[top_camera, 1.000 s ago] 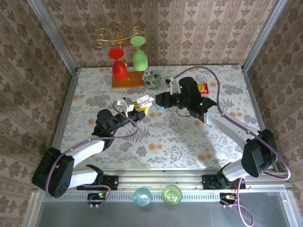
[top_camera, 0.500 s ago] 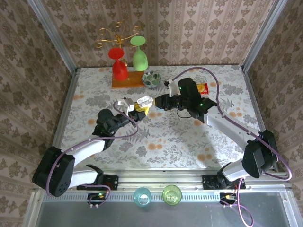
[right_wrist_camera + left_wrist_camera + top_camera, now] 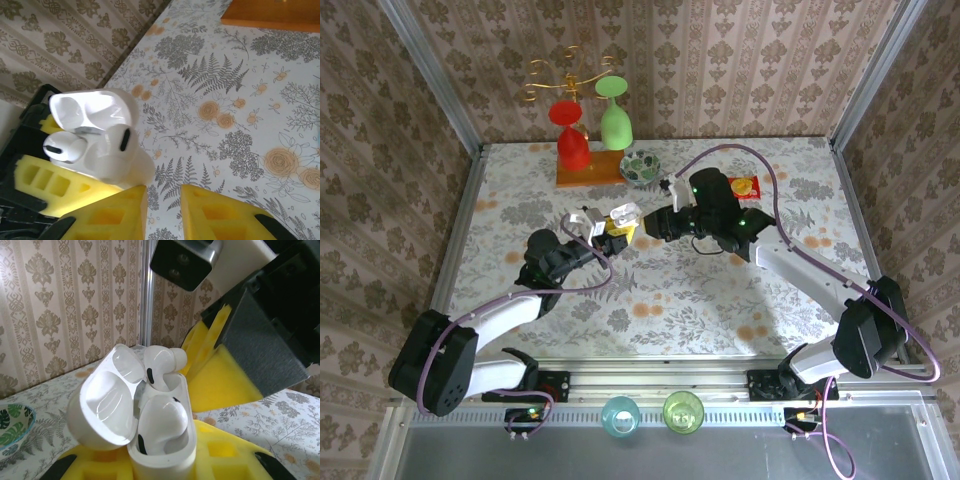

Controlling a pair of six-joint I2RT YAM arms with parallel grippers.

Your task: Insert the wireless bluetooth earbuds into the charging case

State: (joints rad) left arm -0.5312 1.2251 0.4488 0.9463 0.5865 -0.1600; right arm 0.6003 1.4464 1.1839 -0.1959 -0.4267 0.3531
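The left gripper (image 3: 609, 229) is clamped on the open charging case (image 3: 167, 462) at lower centre, its lid (image 3: 102, 410) swung left. One seated earbud (image 3: 162, 426) lies lengthwise in it. The second earbud (image 3: 161, 366) stands upright, stem down, tip toward the upper right. The right gripper (image 3: 164, 202) has its pads slightly apart and empty.

The white charging case (image 3: 165, 462) is standing open, lid (image 3: 105, 400) swung back, gripped between the yellow foam pads (image 3: 227, 450) of the left gripper (image 3: 612, 228) above the table. The seated earbud (image 3: 162, 425), glossy white, is lying deep in its well; the tilted earbud (image 3: 162, 365) is leaning in the other, poking above the rim.
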